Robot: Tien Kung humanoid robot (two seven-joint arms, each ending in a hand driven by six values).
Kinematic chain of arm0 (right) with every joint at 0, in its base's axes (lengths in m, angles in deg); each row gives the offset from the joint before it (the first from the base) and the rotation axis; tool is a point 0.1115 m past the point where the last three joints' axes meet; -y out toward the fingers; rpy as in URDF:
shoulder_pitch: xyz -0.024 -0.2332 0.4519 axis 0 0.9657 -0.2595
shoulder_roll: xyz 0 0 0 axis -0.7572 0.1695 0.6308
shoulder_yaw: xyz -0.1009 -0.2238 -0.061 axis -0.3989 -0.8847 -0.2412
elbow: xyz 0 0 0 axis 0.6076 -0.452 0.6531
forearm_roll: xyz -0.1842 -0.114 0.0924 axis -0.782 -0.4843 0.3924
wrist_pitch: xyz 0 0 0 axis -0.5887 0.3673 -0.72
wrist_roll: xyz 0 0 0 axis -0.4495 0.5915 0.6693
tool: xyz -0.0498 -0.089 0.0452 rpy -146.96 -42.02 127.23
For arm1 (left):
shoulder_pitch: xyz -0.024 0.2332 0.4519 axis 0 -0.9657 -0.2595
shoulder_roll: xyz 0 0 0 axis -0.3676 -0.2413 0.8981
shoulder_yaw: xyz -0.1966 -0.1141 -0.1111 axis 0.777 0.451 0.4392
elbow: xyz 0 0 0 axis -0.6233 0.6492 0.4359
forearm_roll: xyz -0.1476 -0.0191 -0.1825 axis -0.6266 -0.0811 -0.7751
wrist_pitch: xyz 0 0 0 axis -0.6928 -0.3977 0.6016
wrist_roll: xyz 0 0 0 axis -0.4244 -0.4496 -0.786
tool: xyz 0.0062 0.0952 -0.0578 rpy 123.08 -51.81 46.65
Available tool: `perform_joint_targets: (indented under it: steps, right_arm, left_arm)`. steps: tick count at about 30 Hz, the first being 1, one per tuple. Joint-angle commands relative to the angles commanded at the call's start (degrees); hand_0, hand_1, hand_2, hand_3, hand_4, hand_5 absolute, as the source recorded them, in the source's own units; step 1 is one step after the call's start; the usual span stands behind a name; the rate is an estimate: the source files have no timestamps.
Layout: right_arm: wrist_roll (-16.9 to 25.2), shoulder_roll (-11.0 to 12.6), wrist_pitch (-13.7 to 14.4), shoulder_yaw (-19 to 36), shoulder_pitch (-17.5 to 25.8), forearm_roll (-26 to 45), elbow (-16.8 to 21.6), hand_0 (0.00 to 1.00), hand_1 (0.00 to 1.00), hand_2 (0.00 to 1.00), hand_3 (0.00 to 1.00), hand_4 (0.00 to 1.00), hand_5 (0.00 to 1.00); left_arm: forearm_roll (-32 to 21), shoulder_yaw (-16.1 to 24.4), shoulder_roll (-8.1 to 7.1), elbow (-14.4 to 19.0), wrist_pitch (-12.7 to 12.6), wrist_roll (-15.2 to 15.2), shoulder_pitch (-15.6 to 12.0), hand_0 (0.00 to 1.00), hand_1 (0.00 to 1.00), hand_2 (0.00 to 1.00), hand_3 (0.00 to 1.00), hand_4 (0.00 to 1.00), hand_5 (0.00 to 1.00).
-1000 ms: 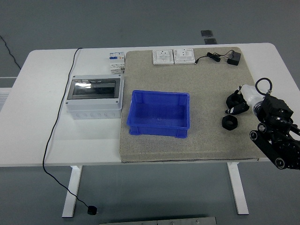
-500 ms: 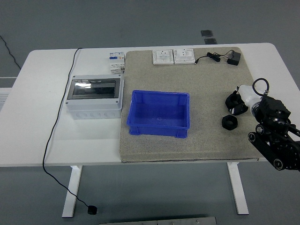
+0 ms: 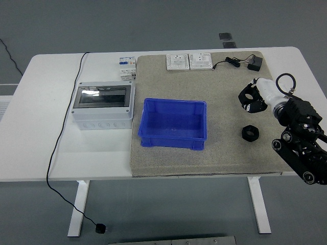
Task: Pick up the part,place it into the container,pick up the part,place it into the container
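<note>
My right hand (image 3: 252,97) hangs over the right side of the grey mat (image 3: 168,158), its black fingers curled around a small black part (image 3: 249,96) that is hard to tell apart from them. A black ring-shaped nut (image 3: 250,133) lies on the mat just below and in front of the hand, untouched. Left of both, the blue container (image 3: 173,124) stands in the middle of the mat with nothing in it. My left arm does not show.
A grey enclosure box (image 3: 102,105) with a dark window stands at the left, a separate black cable (image 3: 61,138) beside it trailing off the table. At the back lie two white socket plates (image 3: 189,61), a breaker (image 3: 127,67) and a black adapter (image 3: 254,64).
My right hand has risen and moved back and a little left, away from the nut, carrying the black part. The nut has stayed where it was.
</note>
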Motion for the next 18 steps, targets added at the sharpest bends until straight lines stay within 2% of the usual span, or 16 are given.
perform_joint_targets:
  steps: [3, 4, 8, 9, 10, 14, 15, 16, 18]
  right_arm:
    - [1.9, 0.3, 1.5, -2.3, -0.5, 3.3, 4.2, 0.384, 0.422, 0.487, 0.458, 0.200, 0.002]
    - [3.1, 0.3, 2.6, -3.6, -0.9, 4.1, 5.8, 0.477, 0.458, 0.487, 0.462, 0.229, 0.002]
    - [7.4, -0.8, 7.0, -8.6, -2.3, 3.8, 10.6, 0.477, 0.458, 0.487, 0.462, 0.229, 0.002]
    - [8.2, -1.1, 7.8, -9.7, -2.6, 3.2, 11.1, 0.477, 0.458, 0.487, 0.462, 0.229, 0.002]
    - [8.9, -1.5, 8.5, -11.1, -2.9, 2.4, 11.3, 0.583, 0.535, 0.505, 0.488, 0.259, 0.002]
    - [10.2, -2.4, 9.8, -15.6, -3.9, -1.9, 11.6, 0.583, 0.535, 0.505, 0.488, 0.259, 0.002]
    - [10.3, -2.4, 9.7, -16.3, -4.1, -3.1, 11.6, 0.583, 0.535, 0.505, 0.488, 0.259, 0.002]
    - [10.2, -2.4, 9.5, -16.8, -4.3, -3.7, 11.6, 0.624, 0.565, 0.532, 0.521, 0.264, 0.002]
    - [10.0, -2.3, 8.7, -18.1, -4.8, -4.8, 11.3, 0.624, 0.565, 0.532, 0.521, 0.264, 0.002]
  left_arm:
    - [0.1, 0.2, -0.01, 0.0, -0.1, 0.0, -0.1, 0.733, 0.652, 0.668, 0.603, 0.661, 0.512]
    - [0.3, 0.3, -0.02, 0.0, -0.1, 0.0, -0.2, 0.733, 0.652, 0.667, 0.603, 0.661, 0.511]
    - [0.8, 0.6, -0.05, 0.0, -0.1, 0.0, -0.1, 0.733, 0.652, 0.667, 0.603, 0.661, 0.511]
    - [0.9, 0.6, -0.05, 0.0, -0.1, 0.0, -0.1, 0.733, 0.652, 0.667, 0.603, 0.661, 0.511]
    - [1.0, 0.7, -0.05, 0.0, -0.1, 0.0, -0.1, 0.732, 0.649, 0.667, 0.603, 0.661, 0.512]
    - [1.3, 0.8, -0.10, 0.0, -0.1, 0.0, 0.0, 0.732, 0.649, 0.667, 0.603, 0.661, 0.512]
    - [1.4, 0.8, -0.10, 0.0, -0.1, 0.0, 0.0, 0.732, 0.649, 0.667, 0.603, 0.661, 0.512]
    - [1.4, 0.8, -0.11, 0.0, -0.1, 0.0, 0.0, 0.733, 0.651, 0.666, 0.602, 0.661, 0.512]
    - [1.4, 0.8, -0.11, 0.0, -0.1, 0.0, 0.0, 0.733, 0.651, 0.666, 0.602, 0.661, 0.512]
